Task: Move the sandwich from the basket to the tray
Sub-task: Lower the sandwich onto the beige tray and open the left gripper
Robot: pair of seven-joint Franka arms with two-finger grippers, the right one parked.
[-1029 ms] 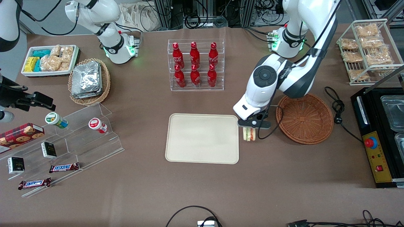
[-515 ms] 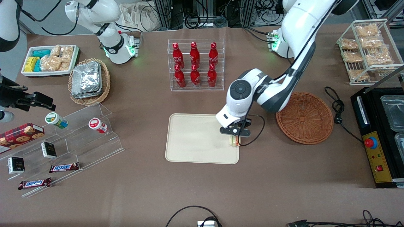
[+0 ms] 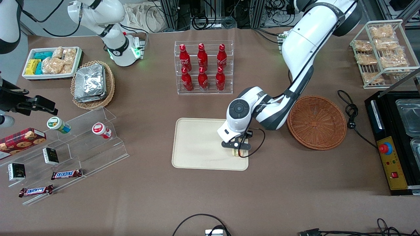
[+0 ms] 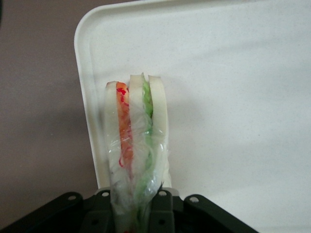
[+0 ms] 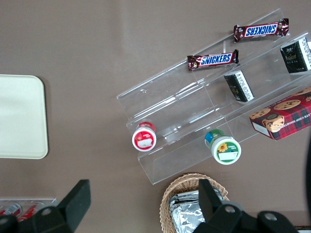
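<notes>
Standing toward the parked arm's end of the brown desk is a clear stepped display (image 3: 82, 147) with two round tubs and Snickers bars on it, and nearer the middle, farther from the front camera, a clear rack of red cola bottles (image 3: 203, 67). The cream tray (image 3: 200, 144) lies at the desk's centre, nearer the camera than that rack. Over the tray's corner that is nearest the camera and toward the working arm's end hangs the gripper (image 3: 237, 150), its fingers pinching the sandwich (image 3: 237, 152) at the bread sides. In the left wrist view the wrapped sandwich (image 4: 137, 141) stands on edge between the black fingers, orange and red filling in one gap and green in the other, with the tray's rounded corner and rim (image 4: 87, 97) beneath it; whether the wedge touches the tray surface cannot be told. The reddish-brown wicker basket (image 3: 316, 122) sits beside the tray toward the working arm's end, apart from it.
</notes>
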